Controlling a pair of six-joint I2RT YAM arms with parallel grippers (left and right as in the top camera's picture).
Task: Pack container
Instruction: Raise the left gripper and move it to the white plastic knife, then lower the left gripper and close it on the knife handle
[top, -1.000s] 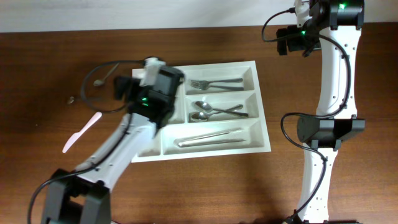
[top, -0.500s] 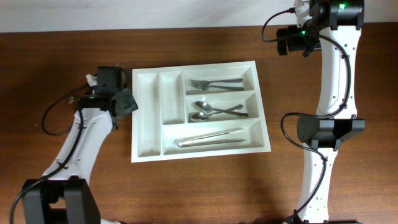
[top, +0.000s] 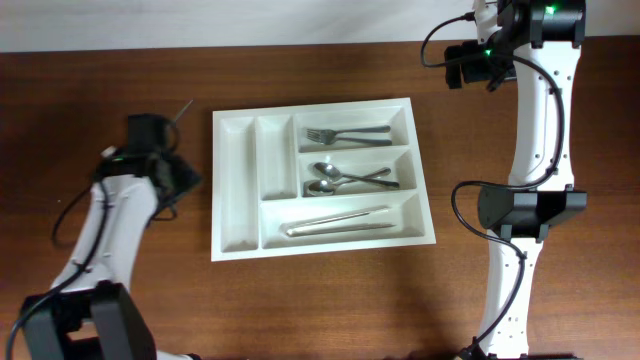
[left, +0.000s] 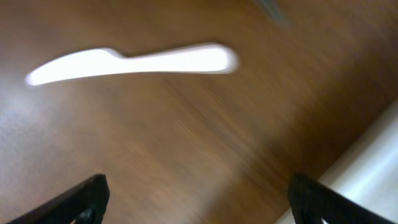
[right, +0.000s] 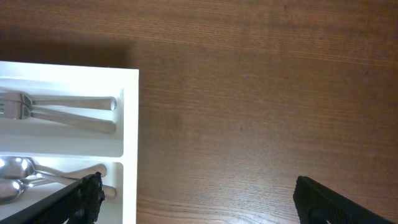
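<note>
The container (top: 228, 240) is a large white cutlery tray in the middle of the table. Its right compartments hold two forks (top: 345, 134), two spoons (top: 345, 178) and long metal pieces (top: 340, 222). Both narrow left compartments are bare. My left gripper (top: 172, 178) hovers over the wood just left of the tray, open (left: 199, 199) with nothing between its fingers. A white plastic knife (left: 130, 62) lies on the table ahead of it, blurred in the left wrist view; the overhead does not show it. My right gripper (top: 462, 62) hangs open (right: 199, 199) off the tray's far right corner (right: 129, 124).
A thin metal handle (top: 183, 108) pokes out beside the left wrist at the back left. The tray's edge (left: 373, 168) shows at the lower right of the left wrist view. The right arm's column (top: 525, 215) stands right of the tray.
My left arm has swung left, from over the tray's left side to the table beside it. It now covers the spot where the white knife lay in the overhead. The right arm has not moved.
</note>
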